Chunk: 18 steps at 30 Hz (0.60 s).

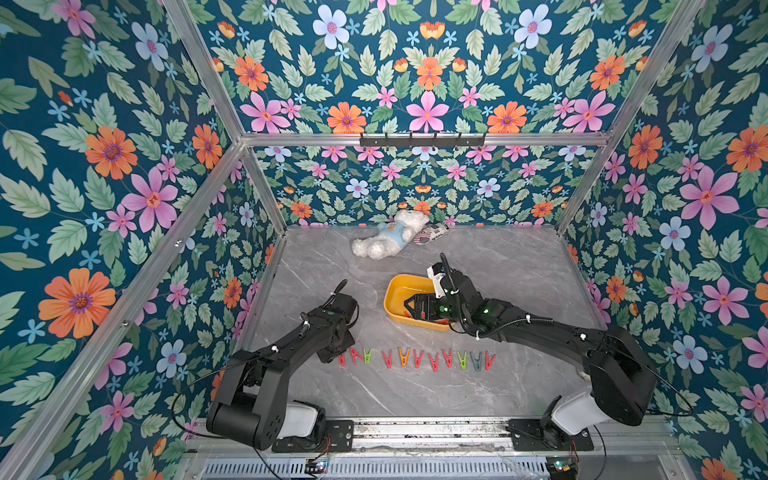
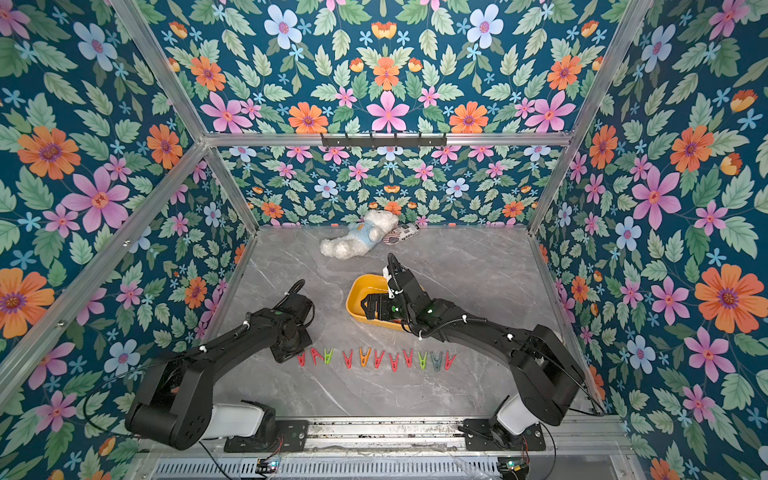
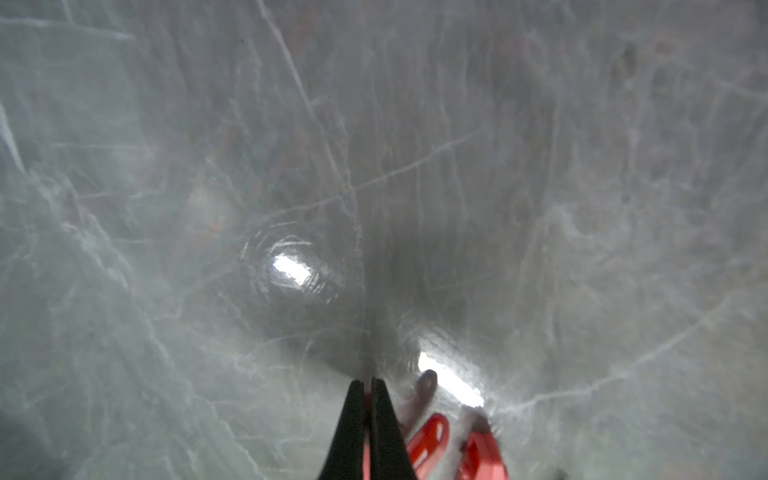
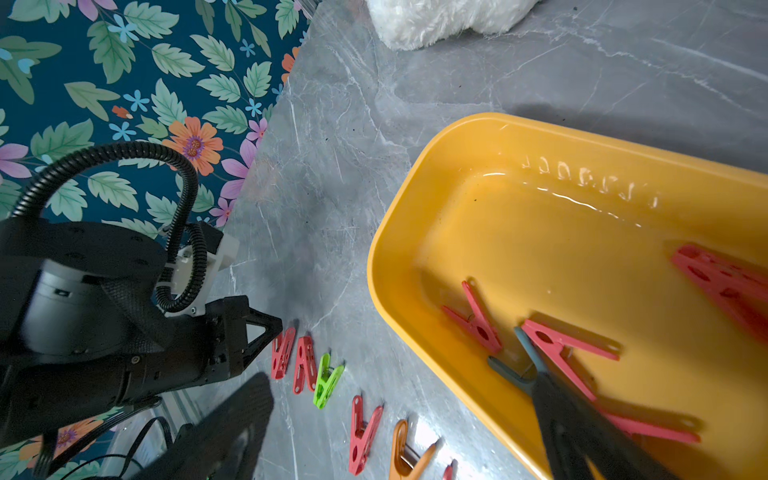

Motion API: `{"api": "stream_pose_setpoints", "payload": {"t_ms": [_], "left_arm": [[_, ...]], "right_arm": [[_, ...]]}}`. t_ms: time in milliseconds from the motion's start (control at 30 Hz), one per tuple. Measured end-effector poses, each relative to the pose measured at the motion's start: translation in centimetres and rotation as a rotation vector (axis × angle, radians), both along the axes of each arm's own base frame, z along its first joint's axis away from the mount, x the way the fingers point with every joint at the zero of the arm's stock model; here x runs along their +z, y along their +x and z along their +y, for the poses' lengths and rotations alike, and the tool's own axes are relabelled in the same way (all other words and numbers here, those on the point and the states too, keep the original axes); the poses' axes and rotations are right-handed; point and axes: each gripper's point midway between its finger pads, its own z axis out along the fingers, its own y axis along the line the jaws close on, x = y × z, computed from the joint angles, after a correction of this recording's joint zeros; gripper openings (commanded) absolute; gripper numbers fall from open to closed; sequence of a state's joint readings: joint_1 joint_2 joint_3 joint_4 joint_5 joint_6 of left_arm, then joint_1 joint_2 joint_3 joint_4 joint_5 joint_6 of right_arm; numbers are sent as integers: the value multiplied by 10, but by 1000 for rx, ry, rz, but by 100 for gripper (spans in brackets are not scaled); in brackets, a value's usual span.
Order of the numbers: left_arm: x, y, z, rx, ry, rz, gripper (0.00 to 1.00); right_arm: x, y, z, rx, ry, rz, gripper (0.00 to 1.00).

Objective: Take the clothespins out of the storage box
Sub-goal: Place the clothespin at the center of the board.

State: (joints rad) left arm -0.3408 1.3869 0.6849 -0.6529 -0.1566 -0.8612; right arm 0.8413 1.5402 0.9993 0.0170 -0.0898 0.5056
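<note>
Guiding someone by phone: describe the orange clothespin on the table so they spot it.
Find the yellow storage box on the grey table. Nearer the robot's base lies a row of clothespins. Its only orange clothespin sits between two reds.

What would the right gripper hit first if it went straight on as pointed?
Most likely the grey-blue clothespin: the open right gripper points down into the storage box, one fingertip right at that peg, a red clothespin beside it. Past those, the box floor. Depth is unclear.
</note>
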Motion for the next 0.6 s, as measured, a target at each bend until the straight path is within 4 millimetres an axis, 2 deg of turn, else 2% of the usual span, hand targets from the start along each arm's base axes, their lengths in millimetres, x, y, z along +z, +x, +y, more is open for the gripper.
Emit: {"api": "stream_pose_setpoints", "payload": {"t_ms": [200,400,600], "left_arm": [[-2,8,-2,-21,2,-4,1],[0,11,-4,-27,-5,-11,27],[26,25,-9,-26,-31,-94,41]], "right_arm": [[-3,2,-5,-23,-21,-1,99],[-8,10,-18,-84,-76,-6,99],[-18,30,-44,-168,-123,11,99]]}}
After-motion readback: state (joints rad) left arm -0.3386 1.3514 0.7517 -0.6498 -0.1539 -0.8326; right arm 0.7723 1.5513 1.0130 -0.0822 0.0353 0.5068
